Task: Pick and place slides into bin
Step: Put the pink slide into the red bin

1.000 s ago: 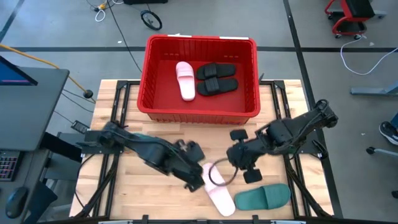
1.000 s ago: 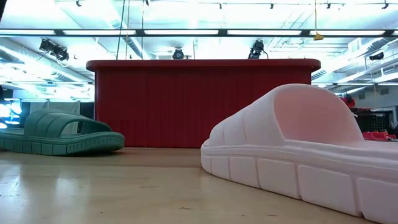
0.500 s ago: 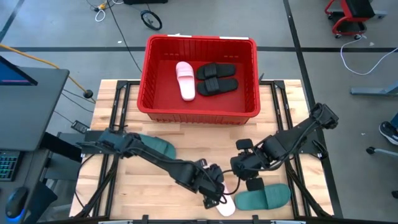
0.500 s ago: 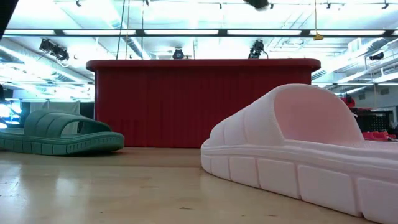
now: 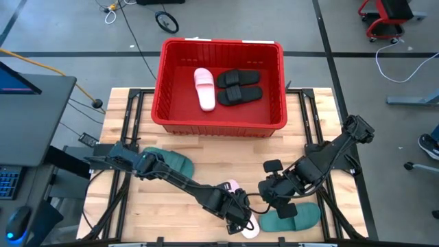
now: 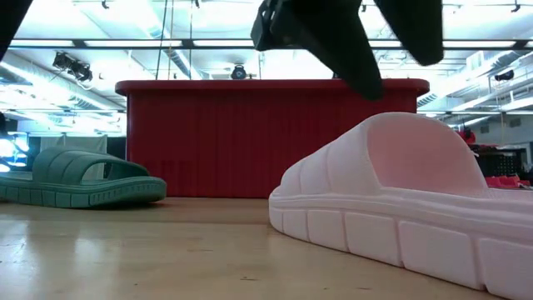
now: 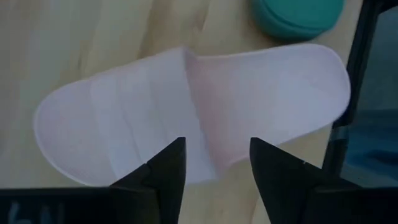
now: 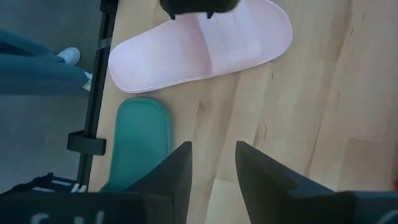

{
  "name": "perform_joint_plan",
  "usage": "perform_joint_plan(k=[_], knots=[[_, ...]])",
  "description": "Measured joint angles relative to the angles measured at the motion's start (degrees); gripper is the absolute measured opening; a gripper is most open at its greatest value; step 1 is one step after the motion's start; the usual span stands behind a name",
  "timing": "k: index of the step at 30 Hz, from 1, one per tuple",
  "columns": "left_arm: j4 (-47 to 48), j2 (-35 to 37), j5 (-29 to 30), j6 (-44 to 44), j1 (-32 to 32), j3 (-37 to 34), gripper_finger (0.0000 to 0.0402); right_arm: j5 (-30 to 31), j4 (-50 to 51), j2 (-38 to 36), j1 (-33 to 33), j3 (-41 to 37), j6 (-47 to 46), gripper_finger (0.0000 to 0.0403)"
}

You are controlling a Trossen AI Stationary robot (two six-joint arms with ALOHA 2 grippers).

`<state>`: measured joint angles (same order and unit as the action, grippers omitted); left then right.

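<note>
Left gripper point(image 7: 212, 163) fingers spread, empty, pink slide point(image 7: 193, 112) just ahead between them. Looks light, soft foam; pinch the strap edge. Right gripper point(image 8: 211, 165) part-open, empty.

Bright, even indoor light from above; in the low view long ceiling strip lights point(image 6: 250, 43) glare white across the far room; the wooden table point(image 6: 166, 250) carries a soft sheen and pale reflections under the bin point(image 6: 266, 137); the pink slide point(image 6: 400, 200), very near that camera, looks oversized, and a dark arm point(image 6: 333, 37) above it is a blurred silhouette; from overhead, shadows under both arms are faint and short; the left wrist view is soft, its near fingers point(image 7: 165, 171) black and featureless; the right wrist view is sharper.
</note>
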<state>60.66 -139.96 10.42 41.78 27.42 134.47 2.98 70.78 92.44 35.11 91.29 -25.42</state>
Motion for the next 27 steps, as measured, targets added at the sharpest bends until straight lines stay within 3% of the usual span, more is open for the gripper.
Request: perform_joint_plan(k=[8,14,22,27], knots=[[0.99,-1.49,5.06,-0.55,0.32,0.05,0.0178,-0.02,-0.9,-0.02,-0.02,0.0,-0.47,0.0128],[-0.29,-3.96,5.71,-0.85,-0.02,0.17,0.0178,-0.04,-1.6,-0.02,-0.04,0.0,-0.56,0.0128],[13.12,-3.96,12.97,6.19,-0.4,0.42,0.0172,-0.04,-2.14,-0.04,-0.04,0.0,-0.5,0.0128],[16.29,-3.6,12.66,6.62,-0.66,0.13,0.016,-0.04,-2.12,-0.04,-0.04,0.0,-0.47,0.0128]])
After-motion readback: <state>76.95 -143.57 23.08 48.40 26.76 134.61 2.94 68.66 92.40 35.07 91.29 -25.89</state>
